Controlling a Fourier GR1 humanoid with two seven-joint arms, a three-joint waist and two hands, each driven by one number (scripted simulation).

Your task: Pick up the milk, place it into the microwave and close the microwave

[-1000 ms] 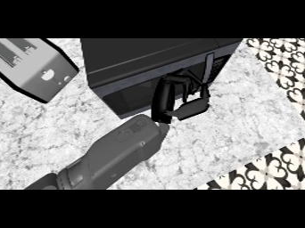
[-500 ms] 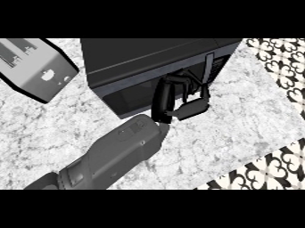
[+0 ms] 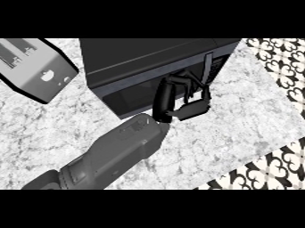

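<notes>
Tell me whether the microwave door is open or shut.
Shut, it seems: the microwave door sits flush with the body, with no gap or interior showing. The left hand is at its front edge.

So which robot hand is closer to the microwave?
Left. The left robot hand is at the front of the microwave, over its dark door. The right robot hand doesn't show in this view, so I can't say where it is.

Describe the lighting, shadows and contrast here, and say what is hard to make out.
Head view: even, flat light; no clear shadow under the forearm on the counter; the toaster shows pale and bright; the microwave is dark, with a faint sheen on top; the black left hand barely stands out against its front.
</notes>
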